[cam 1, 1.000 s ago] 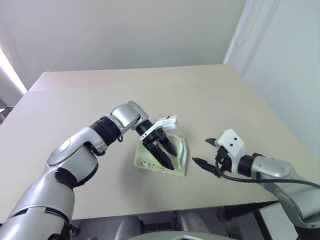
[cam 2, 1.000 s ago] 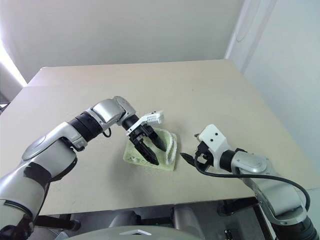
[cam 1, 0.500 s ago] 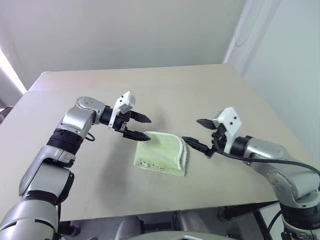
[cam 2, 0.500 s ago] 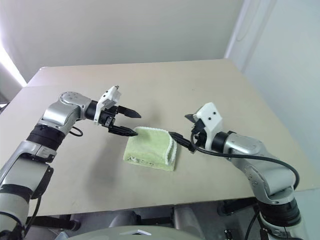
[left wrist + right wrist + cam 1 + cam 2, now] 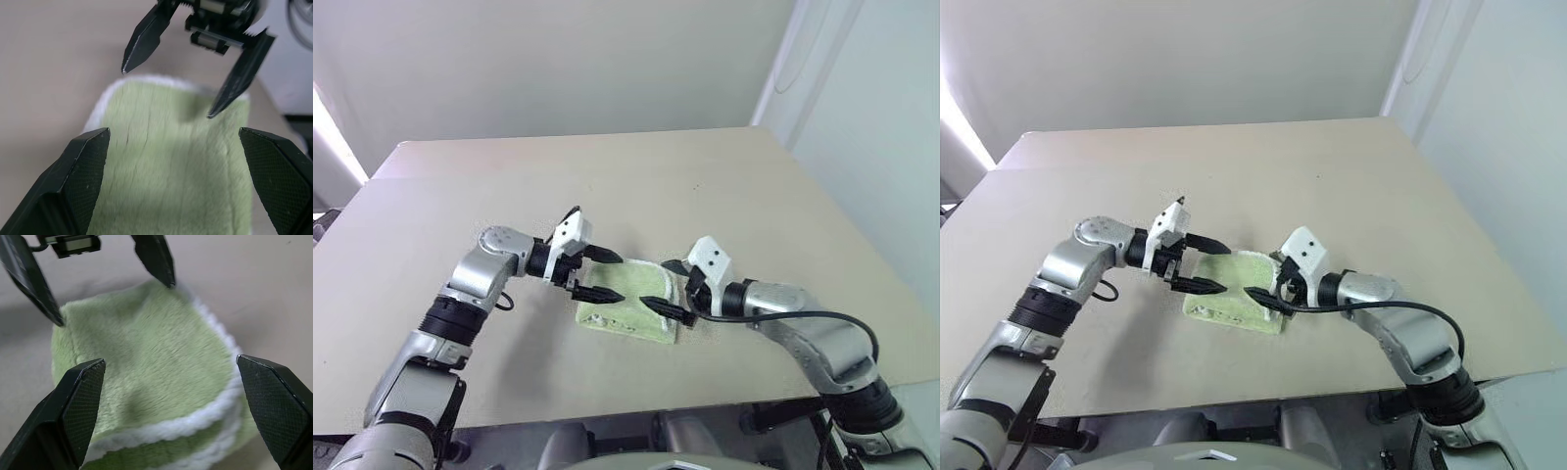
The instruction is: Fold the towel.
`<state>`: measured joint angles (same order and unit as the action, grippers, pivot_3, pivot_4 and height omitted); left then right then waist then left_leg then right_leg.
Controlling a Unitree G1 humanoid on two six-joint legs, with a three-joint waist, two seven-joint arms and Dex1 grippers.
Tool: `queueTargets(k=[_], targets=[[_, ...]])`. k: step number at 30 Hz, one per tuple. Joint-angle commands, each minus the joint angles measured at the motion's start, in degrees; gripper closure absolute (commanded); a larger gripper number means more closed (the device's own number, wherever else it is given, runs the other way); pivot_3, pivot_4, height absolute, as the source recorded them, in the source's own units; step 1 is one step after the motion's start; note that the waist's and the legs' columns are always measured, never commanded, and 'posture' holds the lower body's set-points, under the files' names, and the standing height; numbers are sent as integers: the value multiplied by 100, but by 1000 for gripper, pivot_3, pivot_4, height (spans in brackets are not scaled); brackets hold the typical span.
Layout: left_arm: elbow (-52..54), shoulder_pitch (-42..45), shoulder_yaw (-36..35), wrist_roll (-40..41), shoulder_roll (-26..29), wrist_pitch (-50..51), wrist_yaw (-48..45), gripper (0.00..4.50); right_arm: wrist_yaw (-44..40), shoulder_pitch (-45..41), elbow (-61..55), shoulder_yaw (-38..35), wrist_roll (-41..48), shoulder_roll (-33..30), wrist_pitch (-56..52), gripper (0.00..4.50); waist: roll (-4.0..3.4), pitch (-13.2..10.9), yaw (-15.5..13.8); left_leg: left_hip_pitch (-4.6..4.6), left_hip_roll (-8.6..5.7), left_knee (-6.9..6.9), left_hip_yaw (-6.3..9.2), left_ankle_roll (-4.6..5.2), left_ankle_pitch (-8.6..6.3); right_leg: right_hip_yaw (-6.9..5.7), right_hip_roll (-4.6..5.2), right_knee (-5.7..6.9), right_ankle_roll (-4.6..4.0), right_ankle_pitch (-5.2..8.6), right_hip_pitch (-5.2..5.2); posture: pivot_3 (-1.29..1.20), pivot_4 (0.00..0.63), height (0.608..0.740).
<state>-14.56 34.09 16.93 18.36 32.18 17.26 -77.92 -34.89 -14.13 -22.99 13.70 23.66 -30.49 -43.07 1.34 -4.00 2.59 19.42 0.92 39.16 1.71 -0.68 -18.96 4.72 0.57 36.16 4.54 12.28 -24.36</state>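
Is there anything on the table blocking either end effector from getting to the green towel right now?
Nothing visible does. The folded lime-green terry towel with white trim lies alone on the beige table. The left end effector and right end effector hang open at its opposite ends, facing each other, with only bare tabletop around.

towel: folded lime-green terry cloth towel [image 5: 1234, 302] with white trim, on beige tabletop [image 5: 1332, 186]
left fingers [image 5: 1206, 287]: spread over its left end
right fingers [image 5: 1261, 298]: spread at its right edge

One towel [image 5: 628, 298] lies folded on one table [image 5: 705, 186]. Two grippers are there, the left gripper [image 5: 598, 275] and the right gripper [image 5: 669, 291], each with two fingers.
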Motion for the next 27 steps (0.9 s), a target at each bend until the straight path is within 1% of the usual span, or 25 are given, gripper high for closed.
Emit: queueTargets(k=[1,5,8,10,13,15,17,22,25,27], targets=[[1,-124,27,-192,-61,-246,21,45,37,-68,222,212,-219,225,215,0,1,1,-2,0,0,0,0,0,0,0,0,0,0,0,0,0,0,712],[-558,-321,108,-531,-186,-849,14,45,4,37,437,574,-642,217,377,0,-1,2,-6,1,0,0,0,0,0,-1,0,-1,-1,0,0,0,0,712],[-1584,-319,95,-735,-453,-1439,67,45,-30,103,589,678,-888,134,496,0,-2,8,-18,2,-2,1,0,0,0,-1,2,-4,0,0,2,0,0,712],[-2409,-233,69,-929,-646,-2036,197,45,-79,124,616,653,-926,112,514,0,0,23,-24,0,-2,2,0,0,0,-2,3,-4,0,0,6,0,0,712],[-3048,-83,37,-1013,-813,-2450,101,45,-157,108,674,667,-1011,75,502,0,-5,41,-30,-9,-2,3,3,0,0,-5,3,-4,0,0,36,0,0,712],[-3330,55,-18,-996,-894,-2555,2,45,-184,70,740,690,-1066,92,487,0,-4,42,-22,-35,-2,3,7,0,0,-8,3,-8,1,2,81,0,0,712],[-3611,206,-131,-937,-975,-2644,-79,45,-213,23,773,654,-1059,149,487,0,-5,43,-5,-107,-2,2,12,-2,-1,-9,3,-17,2,3,115,0,0,712],[-3732,327,-479,-638,-868,-2446,-802,45,-362,-53,777,476,-964,111,481,0,-7,42,39,-108,0,0,29,-3,-2,-25,2,-53,3,3,121,0,0,712],[-3769,489,-826,-344,-789,-2168,-1204,45,-560,-84,483,159,-678,48,423,0,-6,42,86,-102,-1,0,27,-3,-1,-23,3,-52,4,2,117,0,0,712],[-3929,582,-969,-346,-704,-2292,-1309,45,-669,-117,298,-28,-495,25,392,0,-4,40,98,-88,-5,-4,28,-1,-2,-19,3,-41,7,0,102,0,0,712]])
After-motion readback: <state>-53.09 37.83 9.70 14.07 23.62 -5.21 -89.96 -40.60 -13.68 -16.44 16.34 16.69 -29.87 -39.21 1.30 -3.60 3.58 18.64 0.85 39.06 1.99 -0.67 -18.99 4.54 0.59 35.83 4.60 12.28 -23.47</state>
